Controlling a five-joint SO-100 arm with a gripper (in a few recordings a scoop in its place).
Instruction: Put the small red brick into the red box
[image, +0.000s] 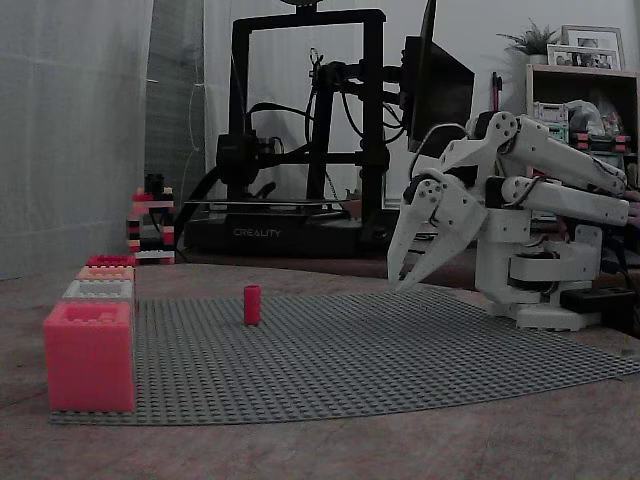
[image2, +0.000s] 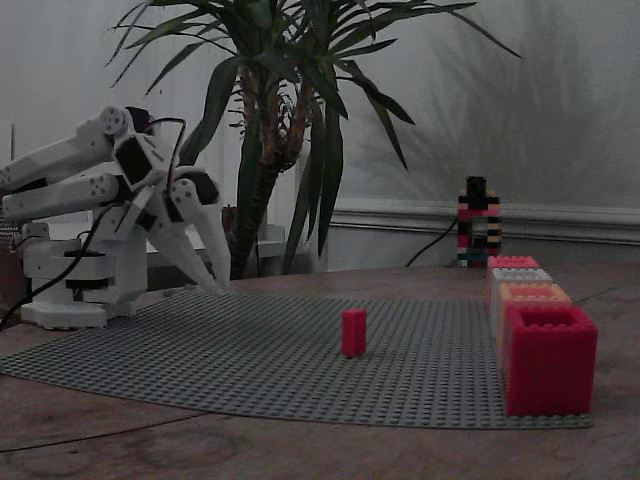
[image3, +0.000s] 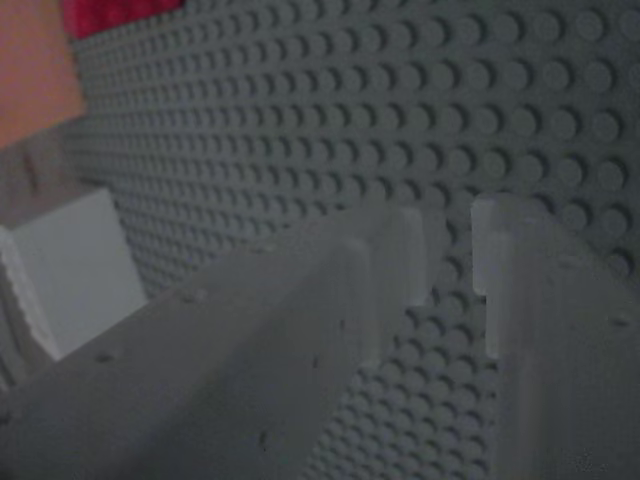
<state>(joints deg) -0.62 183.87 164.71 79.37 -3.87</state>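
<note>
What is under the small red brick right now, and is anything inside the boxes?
The small red brick stands upright on the grey studded baseplate, apart from the claw. The nearest box has an open top, but both fixed views sit too low to show inside it.

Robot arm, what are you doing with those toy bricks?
The white robot arm's hand hangs empty above the grey studded mat, fingers a little apart. The small red brick stands upright on the mat, untouched. A row of boxes lines the mat's edge; the red box waits at its far end.
</note>
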